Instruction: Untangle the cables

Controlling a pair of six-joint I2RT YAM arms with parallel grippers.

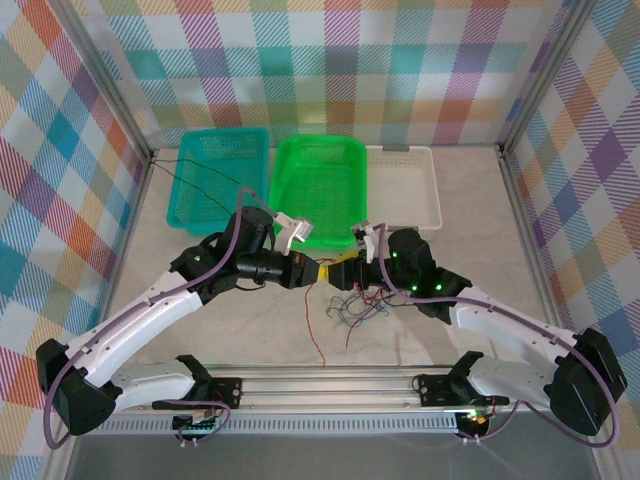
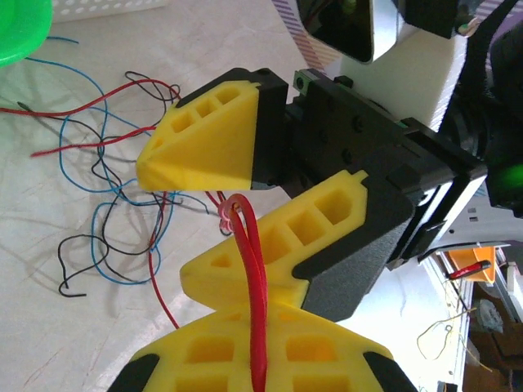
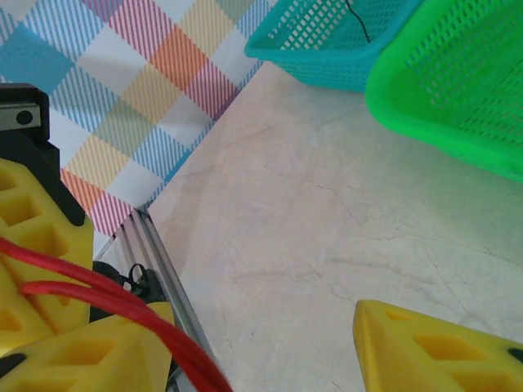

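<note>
because the red wire (image 2: 250,245) looks thin and limp, my left gripper (image 2: 260,343) clamps its loop; my right gripper (image 2: 167,222), jaws apart, should pinch just beside.

From above you can't separate strands in the cables (image 1: 352,305): too fine, and partly under the right arm (image 1: 425,272). The left wrist view's bottom edge cuts off your left gripper (image 2: 260,363) and its red cable (image 2: 255,310).

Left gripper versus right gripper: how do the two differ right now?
The left gripper is shut; the right gripper is open. The left gripper pinches a red cable; the right gripper grips nothing, though that cable's loop reaches its fingers. Both have yellow fingers, tips facing each other.
</note>
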